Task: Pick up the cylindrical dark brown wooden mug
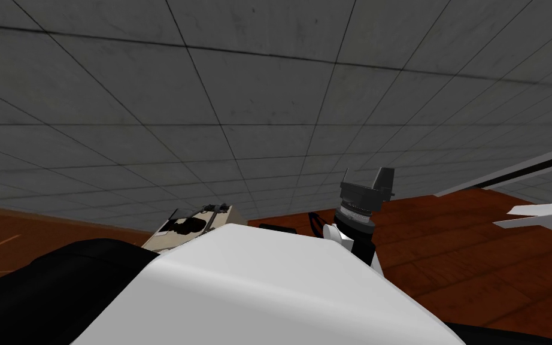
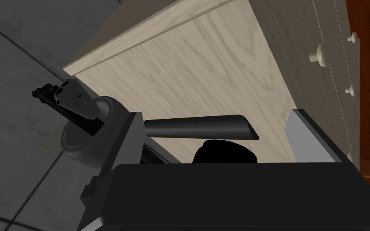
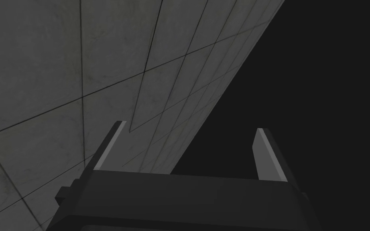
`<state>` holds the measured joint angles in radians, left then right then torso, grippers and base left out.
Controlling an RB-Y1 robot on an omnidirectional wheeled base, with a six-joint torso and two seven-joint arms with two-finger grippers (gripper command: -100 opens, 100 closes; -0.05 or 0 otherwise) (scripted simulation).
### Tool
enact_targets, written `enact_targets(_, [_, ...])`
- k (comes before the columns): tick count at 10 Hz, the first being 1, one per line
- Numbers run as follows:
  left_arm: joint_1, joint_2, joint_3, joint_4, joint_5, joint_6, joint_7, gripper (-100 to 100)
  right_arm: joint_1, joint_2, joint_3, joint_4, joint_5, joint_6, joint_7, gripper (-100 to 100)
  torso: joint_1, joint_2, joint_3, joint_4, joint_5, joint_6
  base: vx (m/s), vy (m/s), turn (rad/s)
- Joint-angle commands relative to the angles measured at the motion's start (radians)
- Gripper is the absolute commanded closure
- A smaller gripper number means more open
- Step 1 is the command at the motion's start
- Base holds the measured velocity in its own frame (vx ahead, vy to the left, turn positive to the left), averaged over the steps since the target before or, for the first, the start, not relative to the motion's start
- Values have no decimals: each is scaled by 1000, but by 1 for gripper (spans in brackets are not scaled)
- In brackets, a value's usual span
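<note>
My left gripper (image 2: 215, 114) is open over the top of a pale wood cabinet (image 2: 204, 68). Between its fingers a dark rod-like cylinder (image 2: 200, 127) lies across, and a black rounded shape (image 2: 224, 151) sits just above the gripper's body. I cannot tell which of them is the mug. In the head view the same cabinet top (image 1: 224, 217) peeks past my chest, with dark shapes (image 1: 188, 226) on it. My right gripper (image 1: 367, 179) is raised in front of the wall, and its fingers stand open and empty (image 3: 190, 126).
A grey round object (image 2: 86, 138) with a dark piece sticking out sits by the left finger at the cabinet's edge. Pale knobs (image 2: 320, 54) mark drawers on the cabinet's front. A grey tiled wall (image 1: 209, 90) meets red-brown wood floor (image 1: 478, 257). A white object (image 1: 544, 218) lies at the right.
</note>
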<state>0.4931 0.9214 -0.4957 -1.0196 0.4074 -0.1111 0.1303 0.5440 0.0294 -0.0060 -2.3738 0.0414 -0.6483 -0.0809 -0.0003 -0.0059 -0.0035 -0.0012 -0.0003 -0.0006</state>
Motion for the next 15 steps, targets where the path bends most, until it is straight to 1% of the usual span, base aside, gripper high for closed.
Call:
enact_targets(1, [6, 12, -2, 40, 9, 10, -23, -100, 0, 0, 0, 0, 0, 0, 0, 0, 0, 0, 0, 0, 0, 0, 88, 5, -48])
enact_targets(2, [6, 12, -2, 40, 9, 10, -23, -100, 0, 0, 0, 0, 0, 0, 0, 0, 0, 1, 1, 0, 0, 0, 65, 1, -19])
enact_targets(4, [-1, 35, -21, 106, 26, 20, -44, -100, 0, 0, 0, 0, 0, 0, 0, 0, 0, 3, 2, 1, 0, 0, 78, -5, -63])
enact_targets(5, [-7, 55, -36, 159, 40, 28, -61, -100, 0, 0, 0, 0, 0, 0, 0, 0, 0, 2, 1, 0, 0, 0, 114, -15, -110])
enact_targets(7, [-7, 55, -36, 160, 40, 28, -61, -100, 0, 0, 0, 0, 0, 0, 0, 0, 0, 1, 1, 0, 0, 0, 67, 2, -17])
enact_targets(8, [-11, 72, -48, 200, 50, 34, -72, -100, 0, 0, 0, 0, 0, 0, 0, 0, 0, 4, 2, 1, 0, 0, 42, -9, -72])
enact_targets(9, [-25, 59, -62, 208, 46, 17, -60, -100, 0, 0, 0, 0, 0, 0, 0, 0, -1, 4, 2, 1, 0, 0, 24, -2, -19])
enact_targets(10, [-27, 60, -65, 216, 47, 15, -60, 0, 0, 0, 0, 0, 0, 0, 0, 0, 0, 5, 3, 1, 0, 0, 0, 0, 0])
enact_targets(11, [-52, 27, -54, 241, 36, 38, -54, -100, 0, 0, 0, 0, 0, 0, 0, 0, 0, 7, 4, 1, 0, 0, -53, 26, -230])
enact_targets(13, [-77, -6, -43, 268, 25, 61, -48, -100, 0, 0, 0, 0, 0, 0, 0, 0, 3, 13, 7, 3, 1, 0, -116, 68, -173])
enact_targets(14, [-71, 1, -45, 261, 27, 55, -53, -100, 0, 0, 0, 0, 0, 0, 0, 0, 4, 15, 8, 3, 1, 0, -53, 31, -22])
enact_targets(15, [-73, 0, -45, 264, 27, 56, -52, 100, 0, 0, 0, 0, 0, 0, 0, 0, 2, 12, 7, 3, 1, -1, -9, 6, 4])
